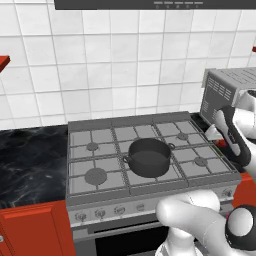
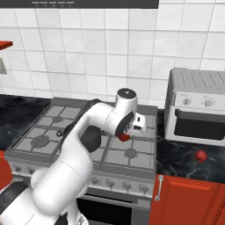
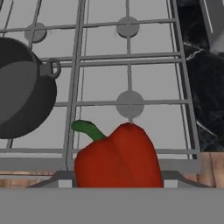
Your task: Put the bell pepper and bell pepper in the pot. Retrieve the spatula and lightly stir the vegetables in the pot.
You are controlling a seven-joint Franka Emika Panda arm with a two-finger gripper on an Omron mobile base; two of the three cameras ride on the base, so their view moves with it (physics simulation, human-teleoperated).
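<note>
Hand view: a red bell pepper point(image 3: 118, 159) with a green stem sits right at the bottom edge, between the hand's fingers, so the hand is grasping this pepper. Beyond it lies the stove point(image 3: 131, 78) with its grey grates and round burners. The pot point(image 3: 19, 94), dark grey and round, sits ahead and to the hand's left on the grates, with one small ring-like side handle turned toward the middle burners. To the hand's right the grates end at a strip of black marbled counter point(image 3: 203, 87).

From the right base view, the hand point(image 2: 126, 135) hangs over the stove's right-hand burners with the held pepper showing as a red lump just beneath it, above the grate rather than resting on it. A second bell pepper point(image 2: 201, 155) lies on the dark counter well off to the hand's right, in front of a grey toaster oven point(image 2: 197, 107).

From the left base view, the pot stands near the middle of the stove, and looks empty inside.
</note>
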